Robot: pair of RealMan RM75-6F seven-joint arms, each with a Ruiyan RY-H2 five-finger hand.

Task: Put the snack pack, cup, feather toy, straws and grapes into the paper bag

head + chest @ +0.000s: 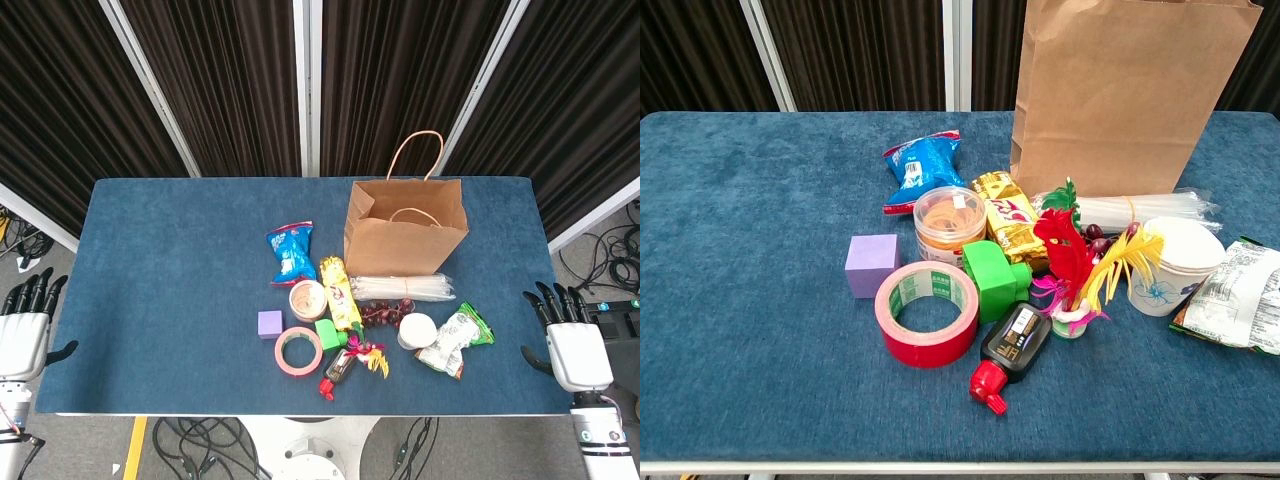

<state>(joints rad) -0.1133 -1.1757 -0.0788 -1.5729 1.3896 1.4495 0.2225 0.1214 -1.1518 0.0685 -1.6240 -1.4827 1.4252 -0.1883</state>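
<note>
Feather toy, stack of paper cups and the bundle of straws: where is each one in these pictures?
feather toy [1072, 262]: chest view, on its red feathers.
stack of paper cups [1172, 265]: chest view, on its white side wall.
straws [402, 288]: head view, on the middle of the clear bundle.

One paper bag [405, 228]. Three snack packs: blue [292, 252], gold [340, 292], and green-white [455, 342] at four o'clock. One stack of paper cups, one straw bundle [402, 288], one feather toy [1077, 262], one tape roll [299, 351], one purple cube [270, 323], one green block [995, 278], one tub [950, 222], one bottle [1011, 349]; grapes [380, 312], seemingly one bunch.
</note>
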